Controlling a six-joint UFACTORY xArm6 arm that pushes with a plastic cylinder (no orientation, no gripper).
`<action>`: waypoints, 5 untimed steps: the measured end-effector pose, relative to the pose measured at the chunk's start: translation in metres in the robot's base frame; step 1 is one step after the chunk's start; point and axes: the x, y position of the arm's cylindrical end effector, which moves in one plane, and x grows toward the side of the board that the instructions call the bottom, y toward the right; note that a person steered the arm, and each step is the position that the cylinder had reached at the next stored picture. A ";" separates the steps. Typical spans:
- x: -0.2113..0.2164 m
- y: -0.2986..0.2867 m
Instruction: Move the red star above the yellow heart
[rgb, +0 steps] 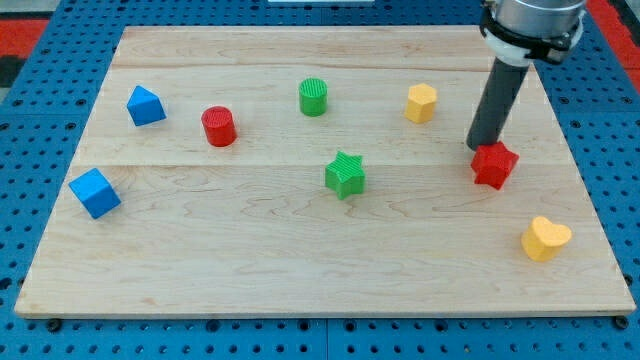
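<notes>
The board (300, 250) is pale wood with fine grain lines running left to right. Around it the surface (40, 100) is blue with a grid pattern. The red star (494, 165) is bright red, and the yellow heart (545, 239) is warm yellow. The rod is dark grey down to my tip (480, 148). The green star (345, 174) and green cylinder (313, 97) share one green; the cylinder's top is ribbed. The red cylinder (218, 126) is ribbed too. Two blue blocks (95, 193) (146, 105) and a yellow hexagonal block (421, 102) are plain.
</notes>
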 end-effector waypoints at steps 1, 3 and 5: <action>0.031 0.003; 0.005 -0.011; 0.007 -0.040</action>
